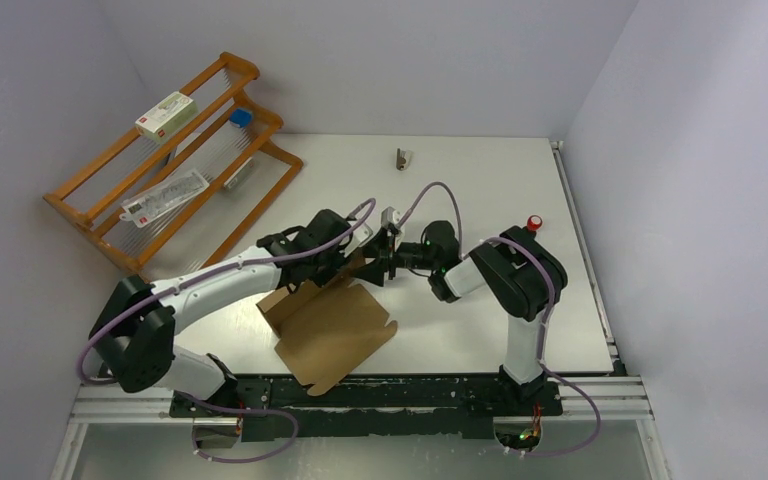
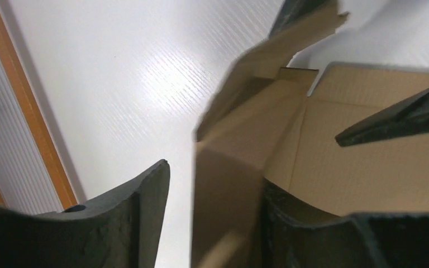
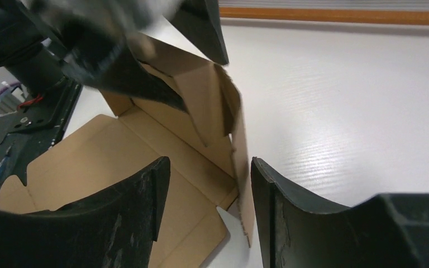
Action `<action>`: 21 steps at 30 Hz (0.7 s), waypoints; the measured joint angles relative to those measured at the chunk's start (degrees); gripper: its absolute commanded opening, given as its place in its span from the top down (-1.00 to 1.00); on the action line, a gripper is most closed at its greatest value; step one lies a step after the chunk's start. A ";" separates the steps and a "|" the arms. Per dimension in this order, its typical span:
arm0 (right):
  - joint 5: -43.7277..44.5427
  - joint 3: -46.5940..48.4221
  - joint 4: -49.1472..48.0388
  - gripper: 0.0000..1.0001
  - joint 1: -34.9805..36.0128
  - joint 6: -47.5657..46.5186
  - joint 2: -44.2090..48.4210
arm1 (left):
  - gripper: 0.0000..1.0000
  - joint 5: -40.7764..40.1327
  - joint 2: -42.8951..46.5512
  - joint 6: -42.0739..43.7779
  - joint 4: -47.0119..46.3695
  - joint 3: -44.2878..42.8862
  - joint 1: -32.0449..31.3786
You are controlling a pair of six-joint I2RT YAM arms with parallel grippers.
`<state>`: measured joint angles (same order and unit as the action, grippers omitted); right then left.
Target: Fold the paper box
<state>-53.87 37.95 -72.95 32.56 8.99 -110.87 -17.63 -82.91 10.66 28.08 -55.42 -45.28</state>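
Note:
The paper box point(image 1: 332, 328) is a brown cardboard sheet lying at the near middle of the table, with its far walls raised. My left gripper point(image 1: 352, 258) reaches over the raised far end. In the left wrist view its jaws point(image 2: 215, 178) stand apart around a blurred upright flap point(image 2: 229, 190); the left finger point(image 2: 137, 212) is clear of it. My right gripper point(image 1: 385, 252) faces it from the right. Its jaws point(image 3: 209, 162) are wide apart, astride a thin upright wall point(image 3: 240, 162) that stands close to the right finger point(image 3: 290, 218). The base panel point(image 3: 106, 151) lies flat below.
A wooden rack point(image 1: 175, 150) stands at the back left, holding a white carton with red print point(image 1: 166, 113) and a flat packet point(image 1: 165, 197). A small dark object point(image 1: 401, 158) lies at the back of the table. A red knob point(image 1: 534, 222) sits near the right arm.

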 measured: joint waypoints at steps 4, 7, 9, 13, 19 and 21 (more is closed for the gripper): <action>3.26 -1.90 1.07 -0.18 -0.07 -1.18 1.22 | -0.26 -0.07 3.06 -0.37 0.63 -0.02 0.59; 5.64 -2.69 3.26 -0.17 -0.13 -2.82 3.54 | -0.28 -0.09 6.71 -0.61 1.55 -0.04 0.61; 7.02 -2.71 5.07 -0.14 -0.13 -4.22 5.29 | -0.29 -0.09 9.33 -1.20 2.12 -0.04 0.61; 8.66 -2.71 7.15 -0.10 -0.13 -6.03 6.95 | -0.29 0.13 13.07 -2.58 2.84 -0.02 0.61; 11.47 -2.43 9.53 -0.12 0.17 -7.58 6.95 | -0.30 0.85 13.49 -4.70 4.48 -0.02 0.61; 12.66 -2.19 10.27 -0.15 0.20 -8.37 6.91 | -0.30 1.07 13.35 -5.33 5.11 -0.02 0.61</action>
<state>-41.21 35.77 -62.67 32.75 0.62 -103.96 -16.56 -69.56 5.32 33.19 -55.44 -44.66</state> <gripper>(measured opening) 0.555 0.647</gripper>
